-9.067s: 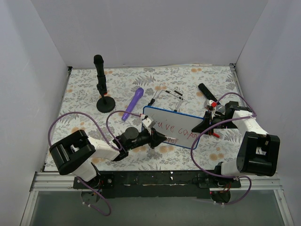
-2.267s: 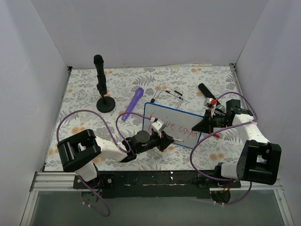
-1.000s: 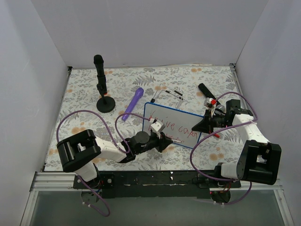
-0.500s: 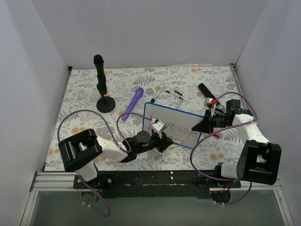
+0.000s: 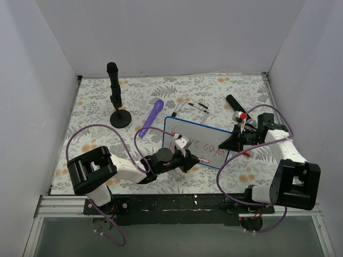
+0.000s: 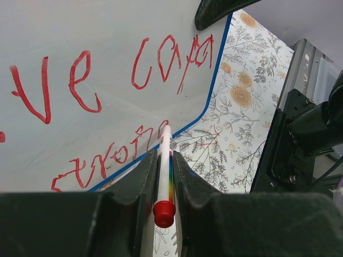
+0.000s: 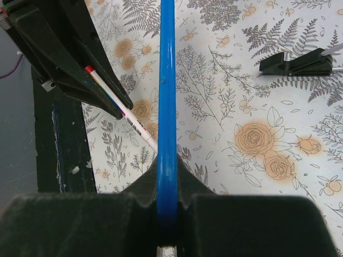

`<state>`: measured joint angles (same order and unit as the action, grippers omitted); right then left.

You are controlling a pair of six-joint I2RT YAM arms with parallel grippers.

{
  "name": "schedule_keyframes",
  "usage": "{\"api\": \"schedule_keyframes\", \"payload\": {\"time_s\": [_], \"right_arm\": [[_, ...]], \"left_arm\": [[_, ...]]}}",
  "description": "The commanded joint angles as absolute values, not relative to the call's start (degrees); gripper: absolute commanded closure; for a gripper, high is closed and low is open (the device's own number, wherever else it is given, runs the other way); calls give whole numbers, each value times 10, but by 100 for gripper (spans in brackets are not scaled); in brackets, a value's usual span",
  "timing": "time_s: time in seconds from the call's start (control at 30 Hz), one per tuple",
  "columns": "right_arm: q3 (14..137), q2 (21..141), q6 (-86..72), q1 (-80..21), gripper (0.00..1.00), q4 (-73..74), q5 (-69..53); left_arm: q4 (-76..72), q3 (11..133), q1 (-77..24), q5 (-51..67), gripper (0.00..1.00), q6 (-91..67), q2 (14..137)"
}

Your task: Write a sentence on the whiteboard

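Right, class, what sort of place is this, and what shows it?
Likely a robotics lab test cell. White walls box in a floral-covered table; the left arm and right arm, trailing purple cables, are bolted at its near edge; the left end effector holds a pen at a small whiteboard.

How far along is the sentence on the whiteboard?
Done: a first red line of the sentence, ending in "ve capa". In hand: the second line, at "stron", with the left gripper shut on the marker, tip at its last letter; the right gripper clamps the blue rim of the whiteboard. Left: any remaining letters; the intended ending isn't shown.
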<state>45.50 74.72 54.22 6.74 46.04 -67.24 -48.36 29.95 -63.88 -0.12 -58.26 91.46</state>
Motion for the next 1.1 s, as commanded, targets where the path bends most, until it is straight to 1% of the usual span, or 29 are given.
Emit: {"api": "schedule_keyframes", "payload": {"time_s": [0.0, 1.07], "right_arm": [[454, 746, 558, 70, 99, 447, -590], [452, 744, 556, 70, 99, 445, -588]], "left_arm": [[-484, 312, -635, -10, 100, -570, 902], [-466, 283, -629, -9, 100, -578, 927]]}}
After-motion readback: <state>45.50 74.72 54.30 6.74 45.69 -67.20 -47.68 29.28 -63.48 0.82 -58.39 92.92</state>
